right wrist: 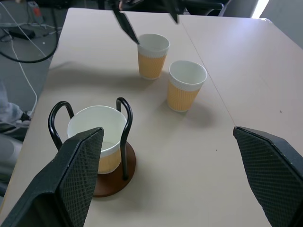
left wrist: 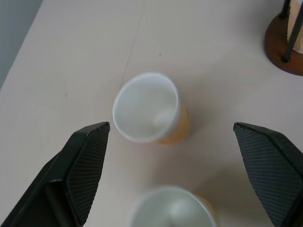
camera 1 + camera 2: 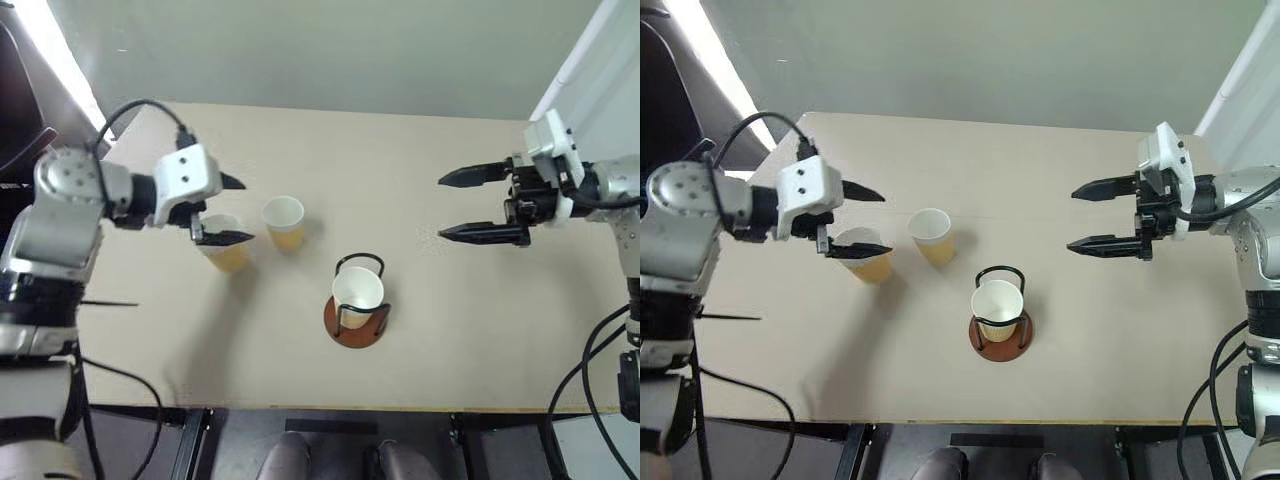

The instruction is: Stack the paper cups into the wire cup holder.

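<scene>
Head views: on the beige counter (image 3: 430, 330) one paper cup (image 3: 358, 294) sits upright in the wire cup holder (image 3: 357, 305). Two more cups (image 3: 284, 221) (image 3: 224, 242) stand to its left. The left end effector (image 3: 228, 209) hovers over the leftmost cup, fingers apart (nothing held); the right end effector (image 3: 478, 205) hangs well right, also spread.

Left wrist view: both loose cups lie between its parted fingers (image 2: 80, 165).

Right wrist view: holder and cup near, fingers (image 1: 75, 175) wide.

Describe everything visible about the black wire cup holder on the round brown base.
The black wire cup holder is a small stand of thin wire loops rising from a round reddish-brown disc base that looks like wood. It stands upright on the beige table, near its front edge. One yellow-orange paper cup with a white inside sits upright within the loops. Neither gripper touches it.
</scene>
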Controlling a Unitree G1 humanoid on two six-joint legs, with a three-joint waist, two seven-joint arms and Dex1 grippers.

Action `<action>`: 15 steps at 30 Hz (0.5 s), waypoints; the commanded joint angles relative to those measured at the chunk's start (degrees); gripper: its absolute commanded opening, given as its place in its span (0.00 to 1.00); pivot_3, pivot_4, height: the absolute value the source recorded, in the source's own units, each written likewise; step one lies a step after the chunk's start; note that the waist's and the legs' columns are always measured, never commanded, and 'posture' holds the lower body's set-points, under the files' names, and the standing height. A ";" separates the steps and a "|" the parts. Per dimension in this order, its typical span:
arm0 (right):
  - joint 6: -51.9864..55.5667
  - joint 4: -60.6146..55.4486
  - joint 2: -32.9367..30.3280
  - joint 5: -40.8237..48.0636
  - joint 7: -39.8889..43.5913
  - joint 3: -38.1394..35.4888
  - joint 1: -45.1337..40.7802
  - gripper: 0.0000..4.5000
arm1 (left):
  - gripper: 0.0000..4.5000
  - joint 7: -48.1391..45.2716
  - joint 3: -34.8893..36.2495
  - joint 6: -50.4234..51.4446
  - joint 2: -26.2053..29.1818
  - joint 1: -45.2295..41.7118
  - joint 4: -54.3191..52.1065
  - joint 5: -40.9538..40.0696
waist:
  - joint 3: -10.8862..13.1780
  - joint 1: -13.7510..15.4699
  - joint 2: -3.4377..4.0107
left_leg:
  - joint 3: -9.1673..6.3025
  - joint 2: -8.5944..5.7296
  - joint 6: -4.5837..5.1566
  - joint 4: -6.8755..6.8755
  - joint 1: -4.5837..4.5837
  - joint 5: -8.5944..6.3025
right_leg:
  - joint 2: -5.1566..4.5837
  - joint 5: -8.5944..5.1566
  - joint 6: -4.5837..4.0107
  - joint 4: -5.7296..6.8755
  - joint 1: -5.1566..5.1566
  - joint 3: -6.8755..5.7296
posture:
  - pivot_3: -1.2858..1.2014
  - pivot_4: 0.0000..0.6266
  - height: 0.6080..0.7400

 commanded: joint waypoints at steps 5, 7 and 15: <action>1.74 -5.40 -1.30 2.57 -2.87 -2.60 1.35 0.98 | 1.00 -8.47 -6.31 -12.01 -5.11 -9.96 15.00 7.19 | 0.00 -0.16 0.00 | -0.03 0.01 0.04 0.08 -0.07 0.00 | 0.00 0.04 0.07 -0.10 0.00 -0.01 | 0.52 0.24 1.00; 2.21 -6.42 -1.51 2.98 -3.54 -3.01 2.02 0.98 | 1.00 -9.31 -7.22 -14.31 -6.51 -11.78 18.12 8.52 | 0.00 -0.09 0.00 | -0.05 0.01 0.07 0.11 -0.17 0.00 | 0.01 0.07 0.13 -0.21 -0.01 -0.02 | 0.52 0.24 1.00; 3.52 -9.92 -2.24 4.15 -6.55 -3.77 4.38 0.98 | 1.00 -8.01 -8.97 -20.27 -12.40 -16.70 28.42 13.33 | 0.00 0.09 0.00 | -0.06 -0.02 0.40 0.66 -0.71 -0.12 | -0.01 0.28 0.50 -0.66 -0.02 -0.03 | 0.52 0.24 1.00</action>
